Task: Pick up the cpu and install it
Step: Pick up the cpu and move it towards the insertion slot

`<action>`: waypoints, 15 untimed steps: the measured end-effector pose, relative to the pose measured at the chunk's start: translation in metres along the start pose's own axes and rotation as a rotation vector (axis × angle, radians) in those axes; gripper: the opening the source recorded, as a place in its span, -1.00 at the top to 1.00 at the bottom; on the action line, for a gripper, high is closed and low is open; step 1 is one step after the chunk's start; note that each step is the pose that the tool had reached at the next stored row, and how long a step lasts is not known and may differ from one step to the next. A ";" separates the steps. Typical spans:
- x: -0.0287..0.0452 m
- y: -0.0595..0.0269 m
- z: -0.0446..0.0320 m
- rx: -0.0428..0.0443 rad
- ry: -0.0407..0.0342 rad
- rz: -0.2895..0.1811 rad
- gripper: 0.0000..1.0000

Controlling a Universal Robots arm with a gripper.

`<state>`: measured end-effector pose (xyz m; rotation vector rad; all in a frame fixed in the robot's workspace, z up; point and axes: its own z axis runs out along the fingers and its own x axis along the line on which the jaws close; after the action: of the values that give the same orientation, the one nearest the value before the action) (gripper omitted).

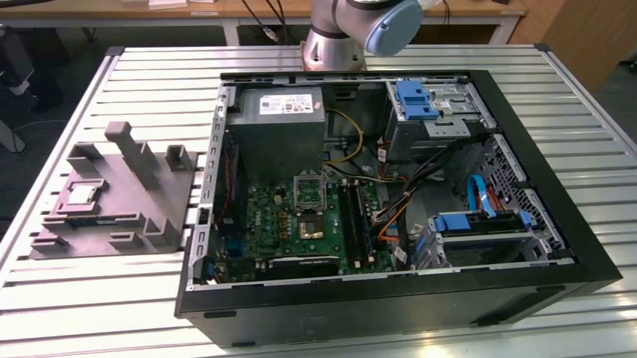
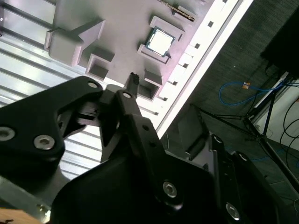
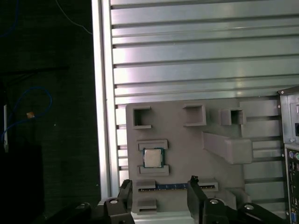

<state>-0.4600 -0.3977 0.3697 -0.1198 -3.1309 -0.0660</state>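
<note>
The cpu (image 3: 153, 158) is a small silvery square chip lying flat in a framed recess of the grey moulded tray (image 3: 187, 149). In the exterior view the cpu (image 1: 82, 195) and tray (image 1: 119, 216) sit on the slatted table at that view's left, beside the open computer case (image 1: 398, 298). My gripper (image 3: 160, 185) hovers above the tray, open, its two dark fingertips (image 3: 125, 186) standing apart with nothing between them. It is off to one side of the chip and touches nothing. The second wrist view shows the cpu (image 2: 160, 39) beyond one fingertip (image 2: 132, 80).
Inside the case lie a green motherboard (image 1: 279, 224) with a metal-framed socket (image 1: 309, 192), a grey power supply box (image 1: 282, 112), cables and blue drive bays (image 1: 478, 224). A memory stick (image 3: 173, 186) lies in a tray slot near the chip. The tray has raised blocks (image 3: 229, 147). The table edge (image 3: 99, 116) runs close by.
</note>
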 end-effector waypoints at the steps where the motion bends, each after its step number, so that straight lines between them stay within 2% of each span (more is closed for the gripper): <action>1: 0.0001 0.0000 0.0000 0.0000 0.0000 0.000 -0.17; 2: 0.0001 0.0000 0.0000 0.0000 0.0000 0.000 -0.29; 7: 0.0003 0.0000 0.0001 -0.0025 -0.0006 -0.001 -0.29; 12: 0.0002 0.0000 0.0007 -0.0019 0.0024 -0.069 -0.29; 15: 0.0001 -0.0003 0.0010 -0.0025 0.0018 -0.076 -0.29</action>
<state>-0.4601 -0.3979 0.3687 -0.0004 -3.1330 -0.0704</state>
